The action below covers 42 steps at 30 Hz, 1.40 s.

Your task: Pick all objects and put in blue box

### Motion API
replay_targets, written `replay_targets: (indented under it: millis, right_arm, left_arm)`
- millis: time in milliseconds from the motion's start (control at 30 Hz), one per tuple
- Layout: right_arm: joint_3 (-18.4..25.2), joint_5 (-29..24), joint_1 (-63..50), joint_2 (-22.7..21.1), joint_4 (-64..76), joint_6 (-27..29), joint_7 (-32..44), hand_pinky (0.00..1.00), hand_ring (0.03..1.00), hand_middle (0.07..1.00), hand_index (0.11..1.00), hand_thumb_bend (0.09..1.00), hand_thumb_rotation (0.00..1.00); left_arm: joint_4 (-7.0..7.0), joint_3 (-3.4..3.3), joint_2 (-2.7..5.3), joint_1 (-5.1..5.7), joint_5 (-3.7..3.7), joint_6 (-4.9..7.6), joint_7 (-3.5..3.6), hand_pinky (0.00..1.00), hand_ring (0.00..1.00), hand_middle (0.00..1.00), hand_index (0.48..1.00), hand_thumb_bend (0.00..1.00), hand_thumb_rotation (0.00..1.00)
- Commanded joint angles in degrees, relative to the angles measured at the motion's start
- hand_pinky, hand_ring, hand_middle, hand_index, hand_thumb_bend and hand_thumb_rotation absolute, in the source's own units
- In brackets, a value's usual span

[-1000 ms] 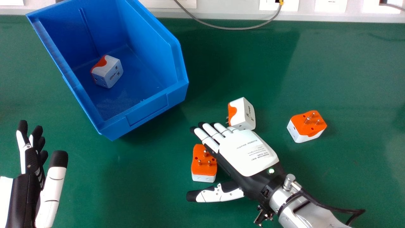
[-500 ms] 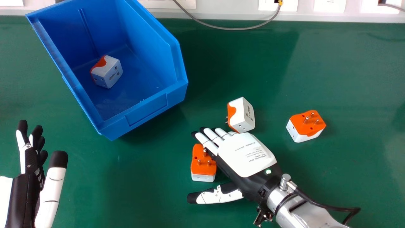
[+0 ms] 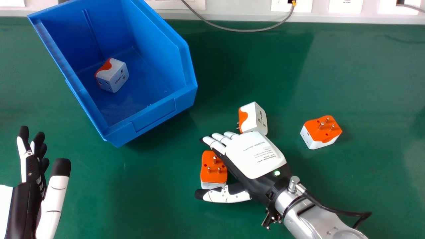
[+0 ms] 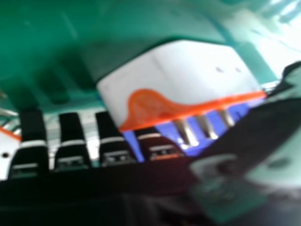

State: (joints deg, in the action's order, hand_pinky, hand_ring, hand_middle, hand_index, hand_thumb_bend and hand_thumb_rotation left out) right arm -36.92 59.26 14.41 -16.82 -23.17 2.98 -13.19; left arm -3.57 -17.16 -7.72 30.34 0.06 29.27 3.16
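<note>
Orange-topped adapter (image 3: 210, 163) lies palm-side of our right hand (image 3: 255, 156), between the thumb and straight fingers, held apart.

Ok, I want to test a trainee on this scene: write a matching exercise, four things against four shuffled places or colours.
1. Blue box
2. Table
3. Left hand
4. Right hand

A. Green
B. One adapter lies between its thumb and fingers
C. At the head view's lower left
D. Another adapter lies inside

Right pairs: 1-D, 2-A, 3-C, 4-B
</note>
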Motion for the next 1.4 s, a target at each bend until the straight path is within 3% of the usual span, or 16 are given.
replay_targets:
  millis: [0, 167, 300, 333, 400, 533, 733, 933, 1267, 1367]
  right_arm:
    - [-0.3, 0.5, 0.4, 0.0, -1.2, -0.9, -0.7, 0.77, 0.856, 0.876, 0.877, 0.442, 0.78]
    - [-0.6, 0.1, 0.7, -0.1, -2.0, 0.1, -3.3, 0.75, 0.835, 0.851, 0.853, 0.428, 0.69]
    - [-0.4, -1.5, 1.2, -0.1, -3.5, 2.5, -5.0, 0.69, 0.789, 0.803, 0.805, 0.368, 0.15]
    - [-0.3, -1.9, 1.3, -0.1, -4.0, 3.1, -5.4, 0.68, 0.782, 0.797, 0.797, 0.353, 0.07]
    - [-0.1, -2.8, 1.6, 0.0, -5.3, 4.8, -6.4, 0.66, 0.773, 0.792, 0.79, 0.326, 0.02]
    - [0.1, -4.2, 2.3, 0.2, -7.6, 7.4, -8.1, 0.63, 0.747, 0.78, 0.773, 0.315, 0.0]
    - [0.3, -6.3, 3.5, 0.4, -10.1, 10.7, -8.7, 0.6, 0.725, 0.768, 0.762, 0.347, 0.0]
    - [0.3, -6.8, 3.9, 0.5, -11.0, 11.3, -8.5, 0.58, 0.706, 0.758, 0.753, 0.355, 0.0]
    - [0.8, -7.4, 3.4, 0.3, -10.1, 12.1, -9.0, 0.47, 0.577, 0.654, 0.638, 0.347, 0.0]
    - [1.2, -7.7, 2.9, 0.2, -8.8, 12.3, -8.8, 0.45, 0.558, 0.632, 0.552, 0.428, 0.07]
  left_arm:
    - [-1.29, -0.57, -0.66, 0.27, -0.66, 0.1, 0.17, 0.99, 1.0, 1.0, 1.0, 0.77, 0.97]
    - [-1.97, -0.67, -0.57, 0.73, -0.86, -0.05, 0.48, 0.99, 1.0, 1.0, 1.0, 0.77, 0.97]
    - [-2.19, -0.78, -0.64, 0.95, -0.98, -0.09, 0.59, 0.99, 1.0, 1.0, 1.0, 0.77, 0.97]
    - [-2.47, -0.78, -0.62, 1.09, -1.0, -0.19, 0.61, 0.99, 1.0, 1.0, 1.0, 0.77, 0.97]
    - [-3.05, -0.78, -0.58, 1.42, -1.08, -0.36, 0.67, 0.99, 1.0, 1.0, 1.0, 0.77, 0.97]
    - [-2.33, -0.97, -0.79, 1.24, -1.24, -0.08, 0.86, 0.99, 1.0, 1.0, 1.0, 0.77, 0.97]
    - [-3.5, -1.06, -0.71, 1.83, -1.25, -0.61, 0.94, 0.98, 1.0, 1.0, 1.0, 0.77, 0.97]
    - [-3.28, -1.13, -0.77, 1.89, -1.3, -0.51, 1.01, 0.98, 1.0, 1.0, 1.0, 0.77, 0.97]
    - [-4.42, -1.05, -0.57, 2.45, -1.33, -0.85, 1.06, 0.98, 0.99, 1.0, 1.0, 0.76, 0.96]
    - [-3.99, -1.2, -0.74, 2.25, -1.46, -0.79, 1.14, 0.98, 0.99, 1.0, 1.0, 0.76, 0.96]
